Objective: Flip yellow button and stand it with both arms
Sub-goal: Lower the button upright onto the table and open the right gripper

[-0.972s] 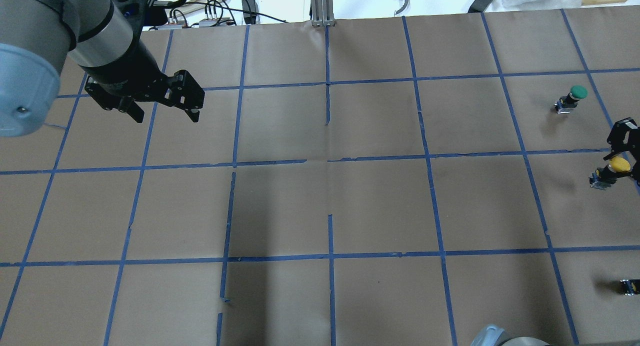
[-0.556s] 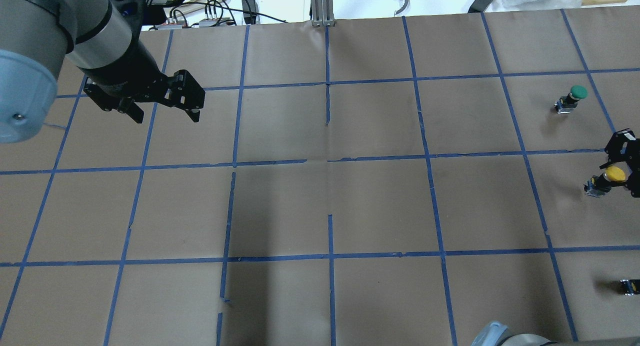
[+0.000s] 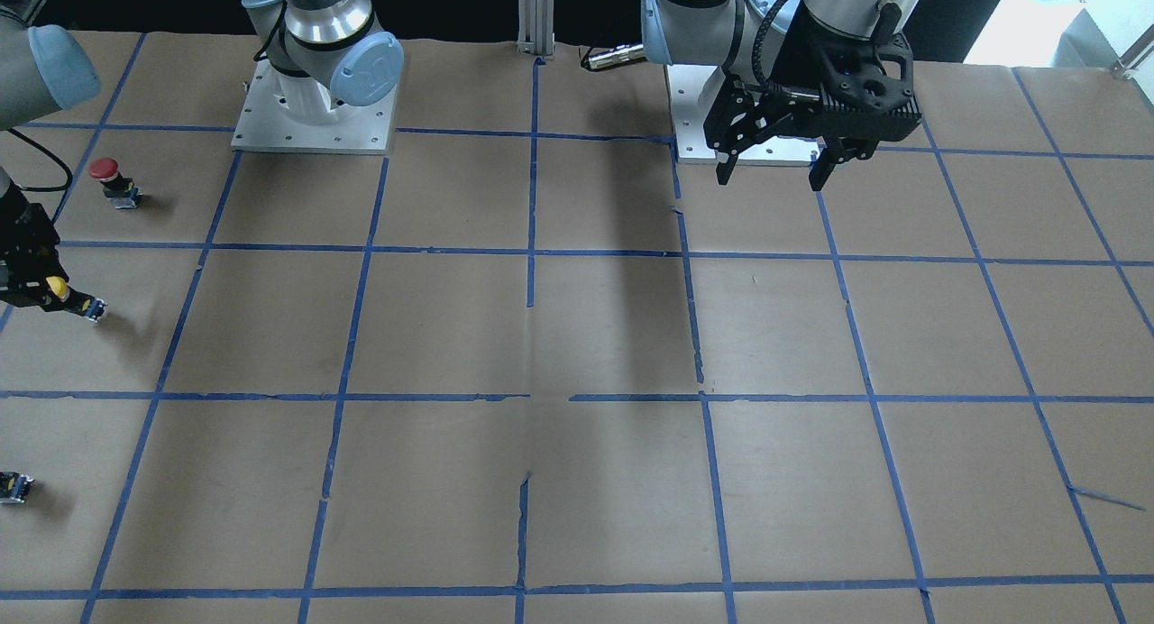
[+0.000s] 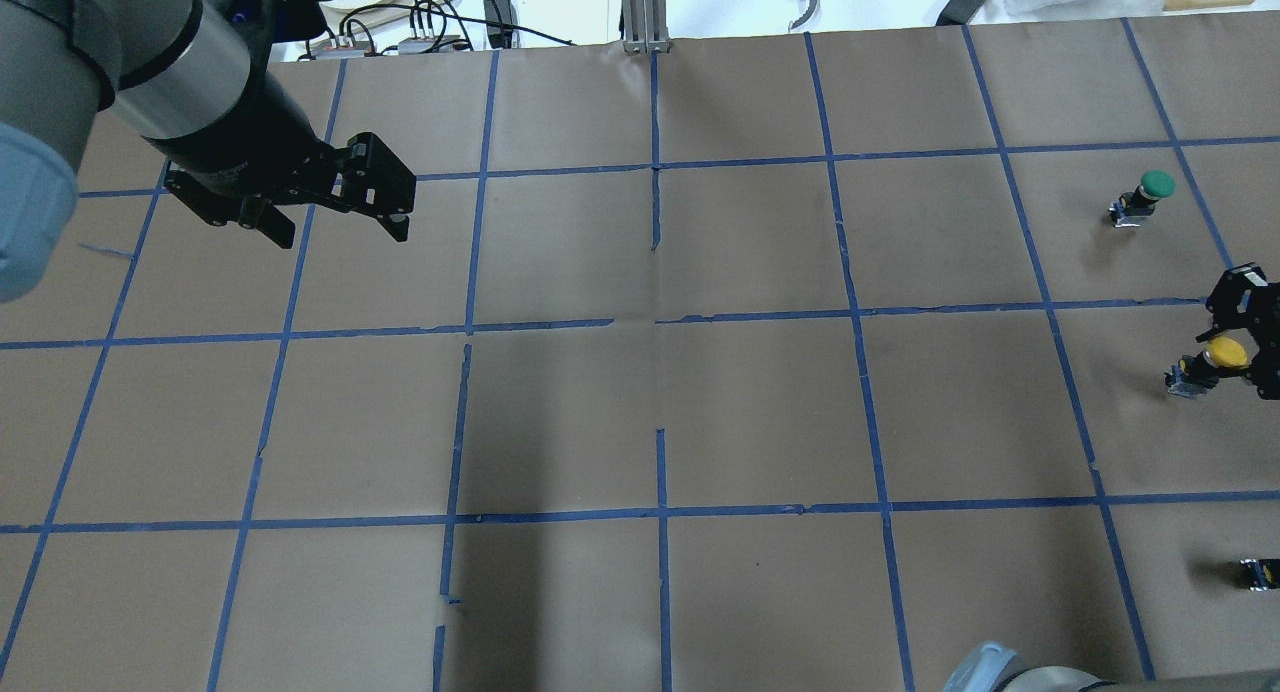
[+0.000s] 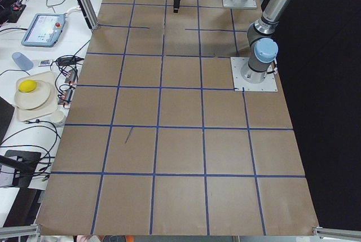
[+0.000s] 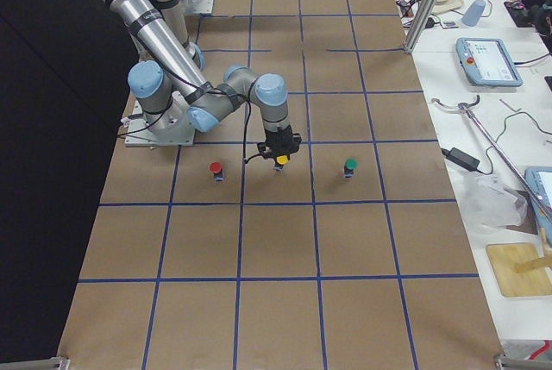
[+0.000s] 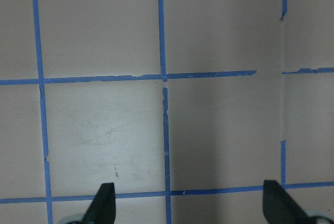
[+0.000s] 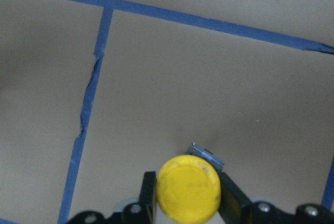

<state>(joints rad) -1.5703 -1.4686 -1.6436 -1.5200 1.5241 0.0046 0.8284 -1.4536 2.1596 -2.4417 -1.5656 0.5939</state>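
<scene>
The yellow button [image 4: 1224,353] has a yellow cap, a black body and a silvery base. My right gripper [image 4: 1236,348] is shut on its cap over the table's right side. The button is tilted, with its base low over the paper and pointing toward the table's middle. The right wrist view shows the cap [image 8: 188,188] head-on between the fingers [image 8: 150,192]. The button also shows in the front view [image 3: 58,289] and the right side view [image 6: 281,159]. My left gripper [image 4: 340,234] is open and empty, hovering over the far left squares, also seen in the front view [image 3: 771,180].
A green-capped button [image 4: 1150,194] stands beyond the right gripper. A red-capped button [image 3: 110,178] stands on the robot's side of it. Its black body shows at the top view's right edge. Blue tape lines grid the brown paper. The arm bases [image 3: 311,128] sit at the robot's edge.
My right gripper has moved a little toward the robot with the yellow button in it. My left arm has swung slightly, and its open gripper stays nearly in place.
</scene>
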